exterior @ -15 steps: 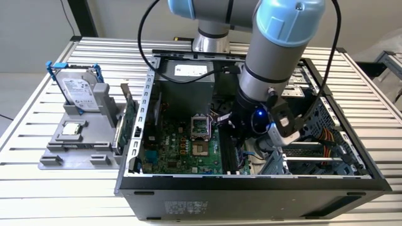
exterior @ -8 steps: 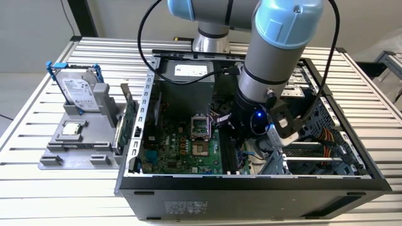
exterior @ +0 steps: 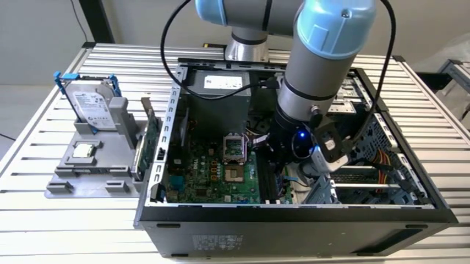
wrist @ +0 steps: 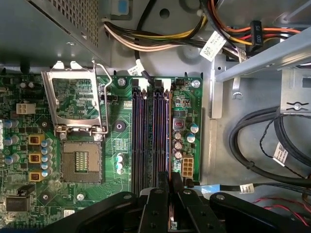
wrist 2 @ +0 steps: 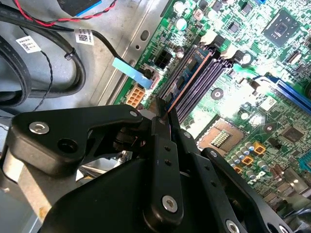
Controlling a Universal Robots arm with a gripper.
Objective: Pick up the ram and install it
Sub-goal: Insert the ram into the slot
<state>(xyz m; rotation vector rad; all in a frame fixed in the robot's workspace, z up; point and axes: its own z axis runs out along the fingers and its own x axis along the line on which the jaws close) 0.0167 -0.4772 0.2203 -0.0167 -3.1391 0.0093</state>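
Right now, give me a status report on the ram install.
Gripper shut on the ram, inside the computer case. Ram edge-on over the memory slots, whether seated cannot be told. Nothing in the way.

claw hidden behind arm in exterior view; ram partly hidden by claw fingers

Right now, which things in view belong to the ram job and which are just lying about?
Job: long, narrow dark green-blue ram stick; black memory slots; green motherboard.
Lying about: grey hard drive in blue frame; green card with metal bracket.
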